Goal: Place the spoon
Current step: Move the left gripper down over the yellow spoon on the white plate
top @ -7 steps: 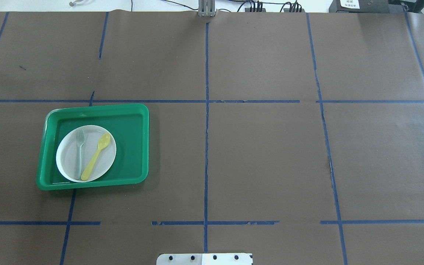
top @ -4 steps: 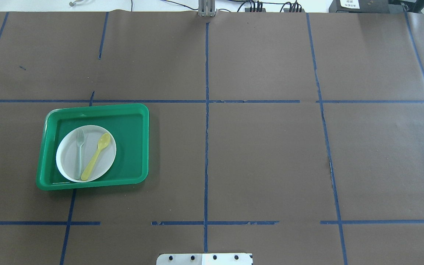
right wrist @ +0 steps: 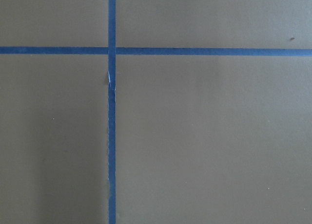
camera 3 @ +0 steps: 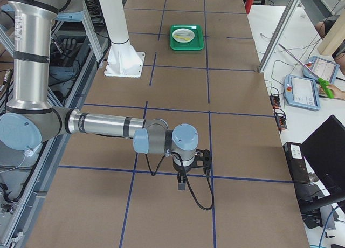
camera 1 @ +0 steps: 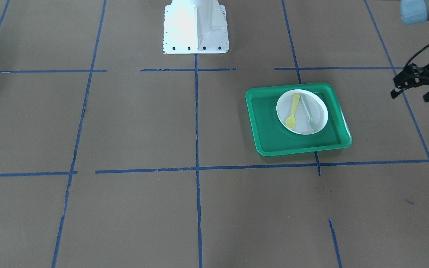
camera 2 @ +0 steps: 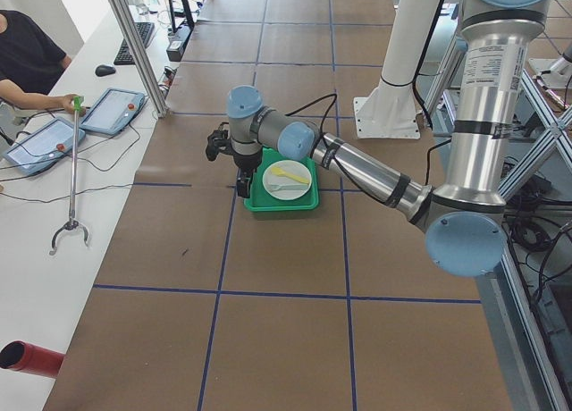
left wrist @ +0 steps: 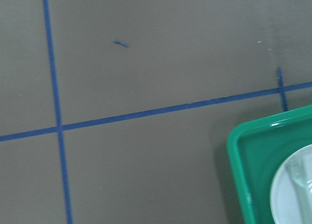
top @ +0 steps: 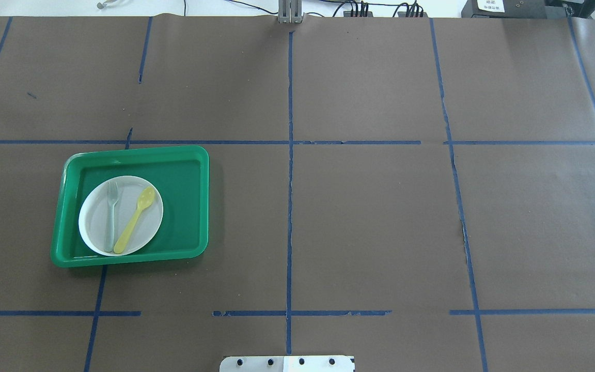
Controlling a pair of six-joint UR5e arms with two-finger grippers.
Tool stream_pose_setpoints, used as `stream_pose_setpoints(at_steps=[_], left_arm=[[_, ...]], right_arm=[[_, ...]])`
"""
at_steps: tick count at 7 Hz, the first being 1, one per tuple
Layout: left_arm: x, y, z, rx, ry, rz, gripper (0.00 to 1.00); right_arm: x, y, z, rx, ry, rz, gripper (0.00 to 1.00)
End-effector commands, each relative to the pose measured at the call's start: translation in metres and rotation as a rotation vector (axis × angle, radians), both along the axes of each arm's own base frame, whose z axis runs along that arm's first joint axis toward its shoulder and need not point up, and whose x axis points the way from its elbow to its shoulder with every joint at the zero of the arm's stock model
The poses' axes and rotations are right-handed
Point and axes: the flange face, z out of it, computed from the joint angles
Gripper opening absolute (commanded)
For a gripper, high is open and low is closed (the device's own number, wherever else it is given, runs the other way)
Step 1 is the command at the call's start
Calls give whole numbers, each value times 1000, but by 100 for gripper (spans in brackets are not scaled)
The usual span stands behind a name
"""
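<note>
overhead: down from behind | front: facing robot | both share tray [top: 186, 206]

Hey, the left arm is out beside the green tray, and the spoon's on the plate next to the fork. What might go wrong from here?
1. The spoon and fork lie side by side on the white plate, handle ends nearly meeting, so the fingers of the left gripper may catch the fork too.
2. The spoon lies flat; a pinch could scrape or shift the plate inside the green tray.

Robotics lab; tape-gridded table [top: 370, 206], teach pendants [camera 2: 112, 110], aluminium frame [camera 2: 134, 45]
</note>
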Motion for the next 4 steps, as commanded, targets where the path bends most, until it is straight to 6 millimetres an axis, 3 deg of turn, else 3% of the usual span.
stream_pose_setpoints(at_steps=[1,3,4], left_arm=[[104,14,-46,-121,-5,-58,100],[176,41,-36,-162,-23,-89,100],[199,52,-28,-156,-34,-94,100]], right_arm=[[0,0,0,0,0,0,100],[0,0,0,0,0,0,100],[0,0,0,0,0,0,100]])
